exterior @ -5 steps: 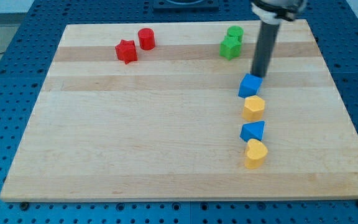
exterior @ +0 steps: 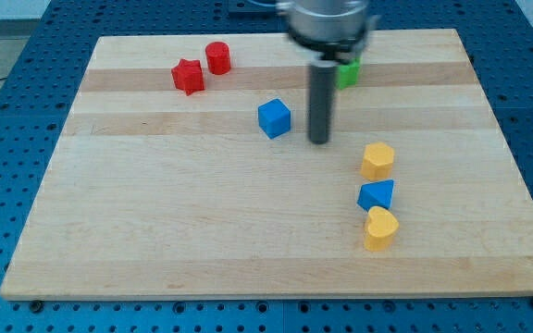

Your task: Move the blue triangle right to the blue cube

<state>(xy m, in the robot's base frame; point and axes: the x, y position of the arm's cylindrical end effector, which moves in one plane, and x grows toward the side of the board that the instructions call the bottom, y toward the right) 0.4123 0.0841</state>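
Camera view: blue triangle (exterior: 377, 195) points toward the view's left, well apart from blue cube (exterior: 274, 118); my tip (exterior: 319, 141), which carries no pincer, stands just right of the cube.

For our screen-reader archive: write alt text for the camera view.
My tip rests on a wooden board, just to the view's right of a blue cube and apart from it. Lower right, a blue triangle sits between two yellow blocks. Two red blocks lie upper left; a green block shows behind the rod.
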